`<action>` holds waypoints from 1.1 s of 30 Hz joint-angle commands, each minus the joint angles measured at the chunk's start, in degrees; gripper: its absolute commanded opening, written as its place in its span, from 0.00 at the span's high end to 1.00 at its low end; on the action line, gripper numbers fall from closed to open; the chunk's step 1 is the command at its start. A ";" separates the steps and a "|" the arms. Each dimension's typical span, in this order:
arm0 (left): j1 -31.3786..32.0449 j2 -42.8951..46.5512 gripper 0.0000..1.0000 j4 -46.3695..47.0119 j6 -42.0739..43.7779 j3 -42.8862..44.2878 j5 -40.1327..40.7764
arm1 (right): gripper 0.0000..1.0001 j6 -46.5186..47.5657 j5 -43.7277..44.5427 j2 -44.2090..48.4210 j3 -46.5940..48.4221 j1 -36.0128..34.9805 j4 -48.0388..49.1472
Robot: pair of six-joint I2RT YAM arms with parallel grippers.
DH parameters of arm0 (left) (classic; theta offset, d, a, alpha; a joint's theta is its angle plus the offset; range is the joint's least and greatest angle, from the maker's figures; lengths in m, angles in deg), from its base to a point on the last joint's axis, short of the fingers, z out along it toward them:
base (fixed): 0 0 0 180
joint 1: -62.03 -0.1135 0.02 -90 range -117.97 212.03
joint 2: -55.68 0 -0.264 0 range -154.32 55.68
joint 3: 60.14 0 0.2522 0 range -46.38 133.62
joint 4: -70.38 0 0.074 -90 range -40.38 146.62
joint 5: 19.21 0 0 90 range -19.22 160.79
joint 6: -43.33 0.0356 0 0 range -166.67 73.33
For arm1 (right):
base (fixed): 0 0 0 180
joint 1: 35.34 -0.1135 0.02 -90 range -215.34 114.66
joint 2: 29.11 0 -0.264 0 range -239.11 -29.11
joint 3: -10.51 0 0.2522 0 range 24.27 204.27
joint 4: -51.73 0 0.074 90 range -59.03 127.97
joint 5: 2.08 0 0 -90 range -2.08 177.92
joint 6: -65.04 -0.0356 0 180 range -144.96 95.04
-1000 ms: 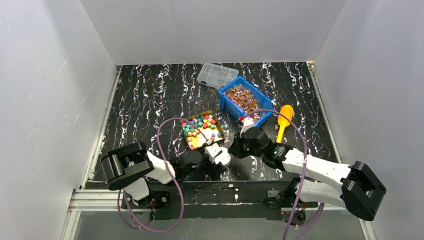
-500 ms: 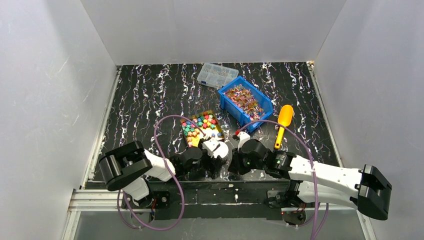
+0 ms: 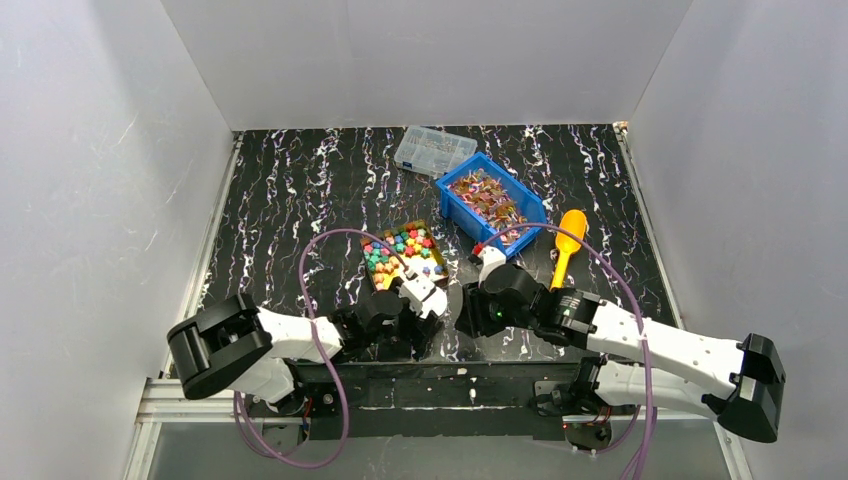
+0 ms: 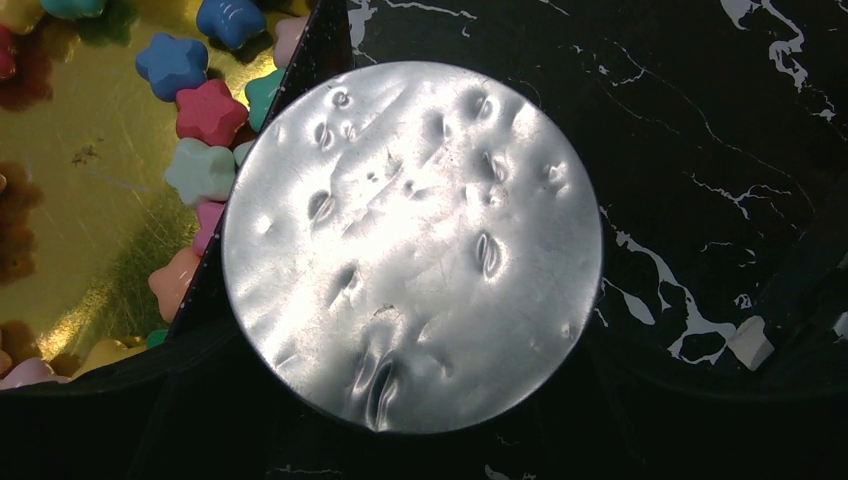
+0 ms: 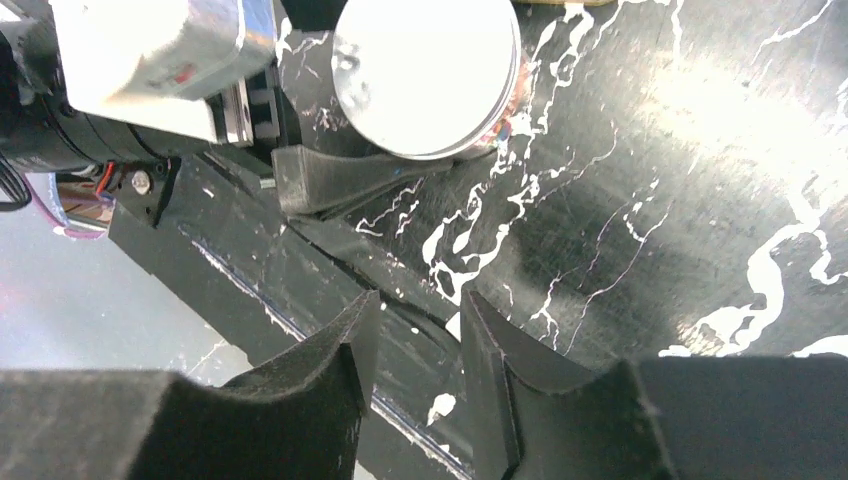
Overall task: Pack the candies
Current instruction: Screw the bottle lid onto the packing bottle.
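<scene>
Colourful star-shaped candies (image 3: 400, 255) fill a gold tray (image 4: 60, 200) at mid-table, and some show in the left wrist view (image 4: 205, 110). Shiny wrapped candies (image 3: 488, 198) lie in a blue bin (image 3: 455, 215). My left gripper (image 3: 420, 300) is shut on a round container with a silver foil top (image 4: 410, 245), on the table by the tray's near right corner. Its fingers are mostly hidden in shadow. My right gripper (image 5: 415, 300) is just right of it near the table's front edge, open by a narrow gap with nothing between its fingers.
A clear compartment box (image 3: 433, 150) with pale small parts sits behind the blue bin. An orange scoop (image 3: 568, 240) lies right of the bin. The left arm's purple cable (image 3: 315, 290) loops over the table. White walls close in three sides.
My left gripper has carried the silver-topped container slightly left, toward the gold tray. My right gripper has drawn back from the blue bin toward the front edge.
</scene>
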 commanded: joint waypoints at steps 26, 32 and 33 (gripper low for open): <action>-0.38 22.95 0.02 -32.92 -5.00 1.45 -10.89 | 0.32 8.57 7.47 -7.28 14.89 0.91 -6.07; -0.36 29.98 0.02 -45.21 -7.66 7.11 -9.83 | 0.19 10.36 9.14 -8.83 17.95 2.03 -7.06; -0.33 31.30 0.02 -46.26 -8.55 7.96 -9.65 | 0.17 10.78 9.33 -9.09 18.70 2.21 -7.21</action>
